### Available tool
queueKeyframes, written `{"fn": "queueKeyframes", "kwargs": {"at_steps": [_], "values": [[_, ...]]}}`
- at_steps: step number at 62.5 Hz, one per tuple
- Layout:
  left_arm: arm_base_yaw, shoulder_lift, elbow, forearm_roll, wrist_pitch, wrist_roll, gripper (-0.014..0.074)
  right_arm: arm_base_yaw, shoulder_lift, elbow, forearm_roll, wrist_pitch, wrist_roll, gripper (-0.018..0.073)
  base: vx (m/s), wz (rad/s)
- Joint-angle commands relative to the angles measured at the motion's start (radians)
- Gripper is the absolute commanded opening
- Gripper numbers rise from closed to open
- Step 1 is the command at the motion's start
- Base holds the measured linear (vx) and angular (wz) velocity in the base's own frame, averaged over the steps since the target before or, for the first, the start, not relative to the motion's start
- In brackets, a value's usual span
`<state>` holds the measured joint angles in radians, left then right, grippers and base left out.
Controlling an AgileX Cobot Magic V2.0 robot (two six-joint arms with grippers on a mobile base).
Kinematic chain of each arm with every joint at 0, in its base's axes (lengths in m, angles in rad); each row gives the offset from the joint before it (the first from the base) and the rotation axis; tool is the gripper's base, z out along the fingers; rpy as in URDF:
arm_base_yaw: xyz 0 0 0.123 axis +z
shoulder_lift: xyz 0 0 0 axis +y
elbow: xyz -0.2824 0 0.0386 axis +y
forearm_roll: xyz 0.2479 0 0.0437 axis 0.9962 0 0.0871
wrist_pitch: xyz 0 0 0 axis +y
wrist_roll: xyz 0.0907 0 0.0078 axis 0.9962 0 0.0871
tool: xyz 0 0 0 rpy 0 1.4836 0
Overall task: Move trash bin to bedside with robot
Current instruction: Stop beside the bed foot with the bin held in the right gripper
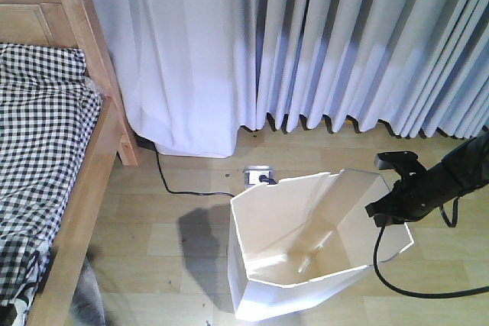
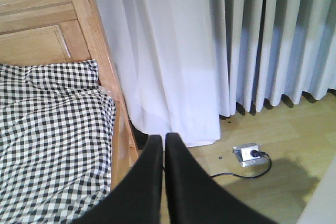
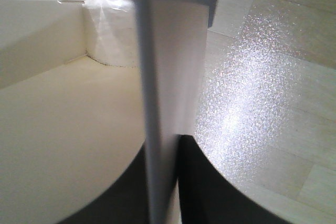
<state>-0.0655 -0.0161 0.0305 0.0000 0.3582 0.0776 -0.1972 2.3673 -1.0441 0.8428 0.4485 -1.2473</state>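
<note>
The white trash bin (image 1: 306, 257) stands on the wood floor at lower centre of the front view, its cream inside showing. My right gripper (image 1: 391, 215) is shut on the bin's right rim. In the right wrist view the thin bin wall (image 3: 163, 103) runs between my two black fingers (image 3: 210, 187), one inside and one outside; the right gripper (image 3: 163, 153) pinches it. The bedside, a light wooden bed frame (image 1: 80, 181) with checked bedding (image 1: 38, 150), lies to the left, a floor gap away from the bin. My left gripper (image 2: 163, 140) hangs shut and empty above the bed rail (image 2: 123, 140).
Pale curtains (image 1: 306, 43) hang to the floor behind the bin. A floor socket (image 1: 258, 177) with a black cable (image 1: 172, 185) sits just behind the bin. A black cable (image 1: 428, 292) trails from the right arm. The bed post (image 1: 99, 59) rises at left.
</note>
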Motion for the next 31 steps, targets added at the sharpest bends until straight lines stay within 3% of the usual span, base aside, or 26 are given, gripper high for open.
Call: {"fn": "queueKeyframes", "kwargs": {"at_steps": [1,31], "values": [[-0.001,-0.02,0.018,0.0,-0.069,-0.005,-0.0007,-0.002,-0.076,-0.015,0.053,0.134,0.005,0.0,0.08,0.02],[-0.001,-0.02,0.018,0.0,-0.069,-0.005,-0.0007,-0.002,-0.076,-0.015,0.055,0.134,0.005,0.0,0.03,0.01]]}}
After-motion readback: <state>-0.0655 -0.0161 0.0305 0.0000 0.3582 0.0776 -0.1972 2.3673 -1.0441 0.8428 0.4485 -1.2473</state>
